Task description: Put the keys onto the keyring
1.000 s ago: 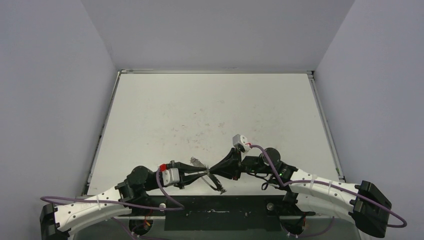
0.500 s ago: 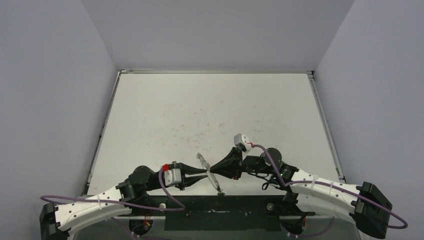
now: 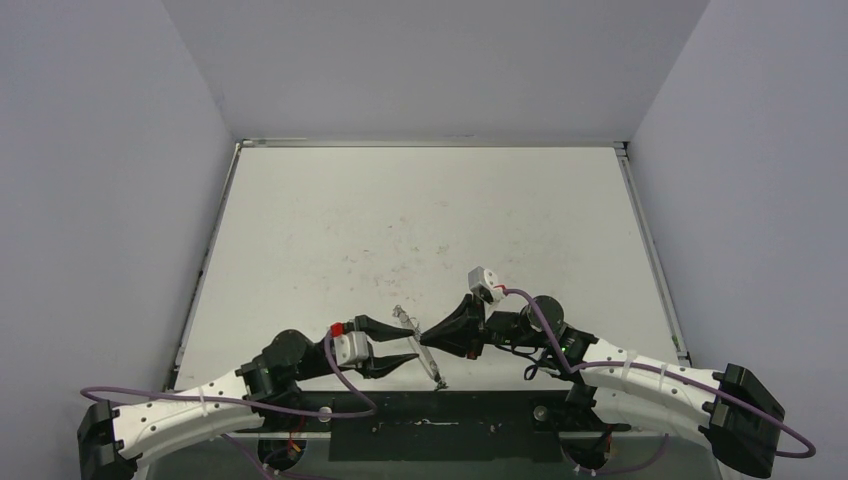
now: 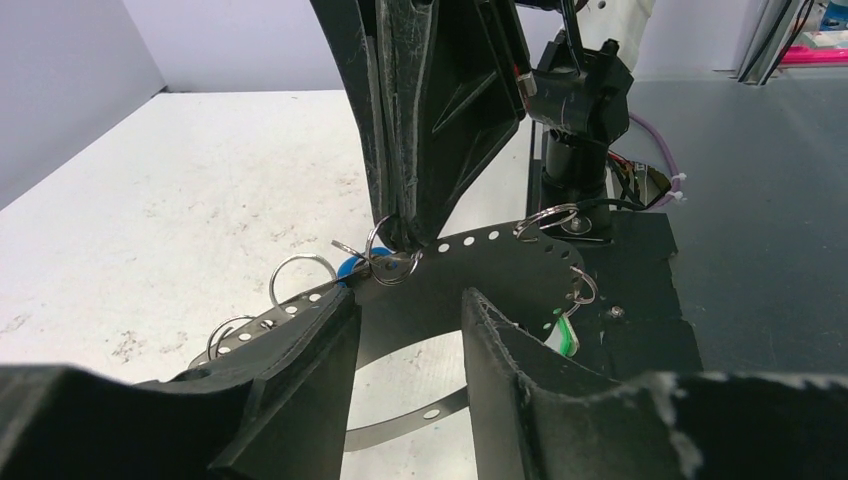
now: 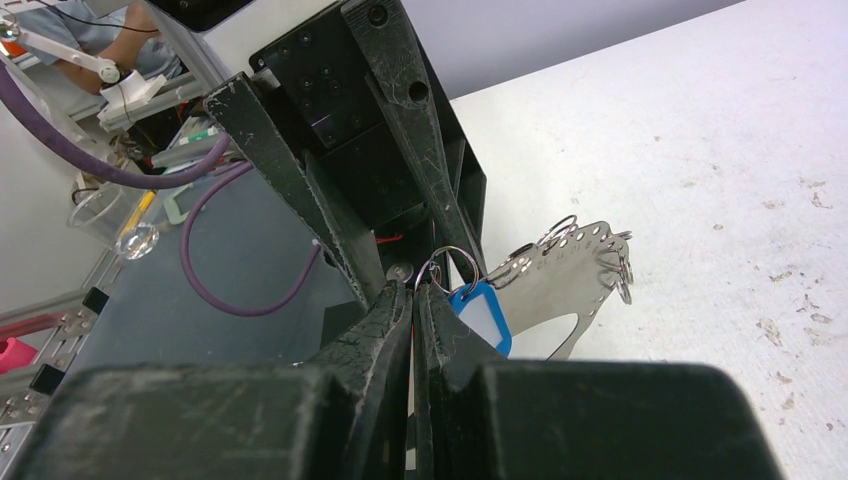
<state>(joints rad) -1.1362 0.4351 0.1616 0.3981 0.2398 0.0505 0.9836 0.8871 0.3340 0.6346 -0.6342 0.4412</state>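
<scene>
The keyring [image 3: 419, 345] is a thin pale metal band with holes and small split rings, seen edge-on between the two grippers. My right gripper [image 3: 427, 337] is shut on its rim and holds it up; in the right wrist view [image 5: 413, 288] the fingers are pressed together beside the blue key tag [image 5: 482, 315]. My left gripper [image 3: 397, 342] is open, both fingers on the same side of the band without touching it. In the left wrist view [image 4: 405, 300] the band [image 4: 490, 250] arcs across, with the blue tag [image 4: 350, 268] at left and the green tag [image 4: 567, 335] at right.
The white table [image 3: 420, 220] stretches away behind the grippers, with raised edges left and right. A black strip [image 3: 450, 415] runs along the near edge under the ring. Purple cables [image 3: 330, 390] loop by both arms.
My left gripper has opened and let go of the keyring, moving forward a little. The right gripper still holds the ring, which has tilted more upright.
</scene>
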